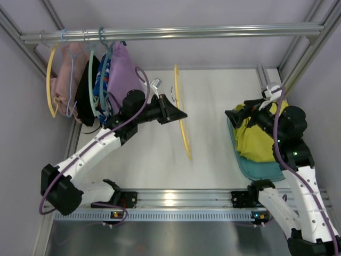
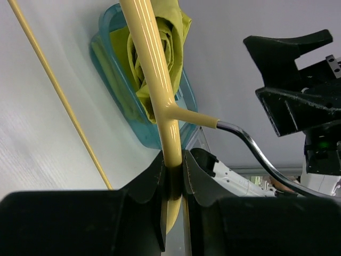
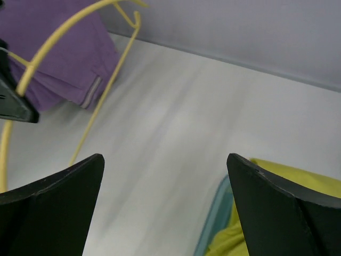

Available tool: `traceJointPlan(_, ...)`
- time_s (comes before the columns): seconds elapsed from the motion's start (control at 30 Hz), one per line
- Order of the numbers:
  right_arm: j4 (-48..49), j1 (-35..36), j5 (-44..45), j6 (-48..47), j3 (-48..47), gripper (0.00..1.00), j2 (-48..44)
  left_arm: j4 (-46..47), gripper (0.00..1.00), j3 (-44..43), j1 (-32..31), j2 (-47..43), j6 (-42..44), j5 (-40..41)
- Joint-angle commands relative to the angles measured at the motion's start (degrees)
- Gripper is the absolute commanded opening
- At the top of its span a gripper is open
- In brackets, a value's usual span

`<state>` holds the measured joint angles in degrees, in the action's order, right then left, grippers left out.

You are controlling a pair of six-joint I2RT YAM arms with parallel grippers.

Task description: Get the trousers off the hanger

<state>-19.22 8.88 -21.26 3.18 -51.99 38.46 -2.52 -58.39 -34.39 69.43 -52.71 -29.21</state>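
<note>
The left gripper (image 2: 173,160) is pinched tight on the yellow hanger (image 1: 184,125) over the middle of the table. The hanger looks bare. The yellow-green trousers (image 1: 254,140) lie in the blue tray (image 1: 261,169) on the right, under the right gripper (image 3: 164,157), which is wide open and holds nothing. The job looks far from done. Next, I think the hanger needs passing to the right gripper.

The flat white tabletop (image 1: 213,106) carries a shallow teal plastic tray (image 1: 259,169) at its right side, near the middle, with crumpled yellow-green trousers (image 1: 254,140) heaped inside.
</note>
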Motion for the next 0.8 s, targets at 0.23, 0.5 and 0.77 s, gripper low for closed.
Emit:
traceJointPlan(0.23, 14.3, 14.5, -17.0, 19.0, -1.0, 0.92, 11.9, 5.6, 0.00, -6.2, -2.3, 4.9, -5.1, 3.7)
traceJointPlan(0.5, 18.8, 25.3, -10.7, 24.1, 4.7, 0.79, 13.7, 5.5, 0.00, -8.1, -2.7, 7.1, -6.0, 5.4)
traceJointPlan(0.77, 23.3, 28.6, -11.6, 27.9, 6.9, 0.73, 16.8, 5.6, 0.00, -8.8, -2.7, 7.5, -6.4, 5.7)
